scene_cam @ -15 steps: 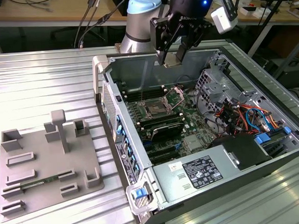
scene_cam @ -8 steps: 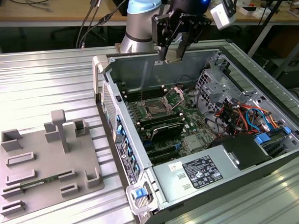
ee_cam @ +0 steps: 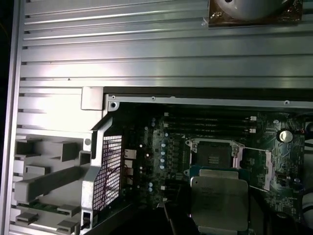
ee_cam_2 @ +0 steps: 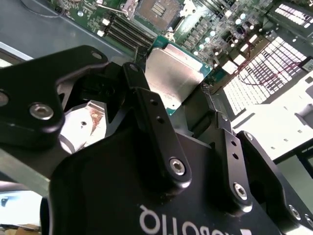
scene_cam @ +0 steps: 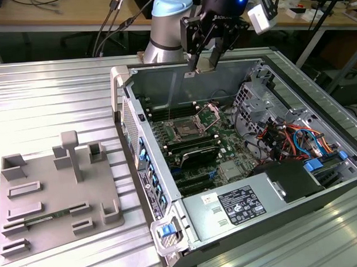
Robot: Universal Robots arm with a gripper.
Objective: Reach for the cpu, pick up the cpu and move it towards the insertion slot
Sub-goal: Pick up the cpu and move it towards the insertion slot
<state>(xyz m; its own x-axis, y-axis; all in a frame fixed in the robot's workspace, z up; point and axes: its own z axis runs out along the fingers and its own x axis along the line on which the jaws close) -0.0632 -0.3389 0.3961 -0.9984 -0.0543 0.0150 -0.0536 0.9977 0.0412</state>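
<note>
Ribbed metal tabletop carries the open case (scene_cam: pixel 297 182), and above its far wall hangs the gripper (scene_cam: pixel 204 61), clamped on the cpu (ee_cam_2: pixel 172 73): pickup looks done, the carry under way. Below lies the slot (scene_cam: pixel 186 131), frame lifted, uncovered. Case walls and cables ring it; open air overhead.

I see a ribbed metal table (scene_cam: pixel 54 102) catching bright overhead light. Behind it a wooden desk (scene_cam: pixel 57 12) runs along the back, cables (scene_cam: pixel 107 24) hanging over its edge, dark beneath.
</note>
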